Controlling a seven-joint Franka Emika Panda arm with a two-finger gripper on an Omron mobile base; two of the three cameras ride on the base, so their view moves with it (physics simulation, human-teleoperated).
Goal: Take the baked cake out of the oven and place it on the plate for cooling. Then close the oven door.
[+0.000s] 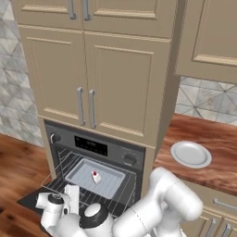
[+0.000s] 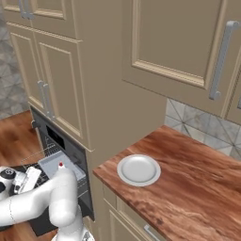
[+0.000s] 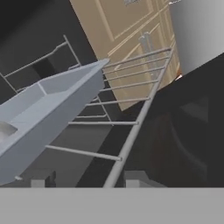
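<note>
The baked cake (image 1: 96, 176) sits on a shallow grey tray (image 1: 88, 178) pulled out on the wire rack (image 1: 121, 196), low and centre in the left base view; in the right base view its red dot (image 2: 60, 165) peeps over the arm at lower left.

Nearest us, the claw (image 3: 85, 183) hangs low over the open oven door (image 1: 32, 200), at the rack's front edge. In the hand view its two grey tips stand apart with nothing between them, so we read it as spread and empty, aimed under the tray's side wall (image 3: 48, 131) and not at the cake.

We judge the main risks to come from that line of approach. A forward push could snag a tip in the rack's thin wires or shove the tray back. The cake is tiny and looks soft, so closing off centre could tip or crush it. The white forearm (image 1: 157, 203) lies close to the rack and might clip it when lifting.

The tray is smooth, matte and straight-walled. The oven (image 1: 99, 148) face is dark and glossy, with two round knobs. Farther off, at right centre, the plate (image 1: 190, 154) is round, pale and raised at the rim, on a polished wood-grain worktop (image 1: 217, 143). Beige panelled cabinets (image 1: 92, 74) stand above.
</note>
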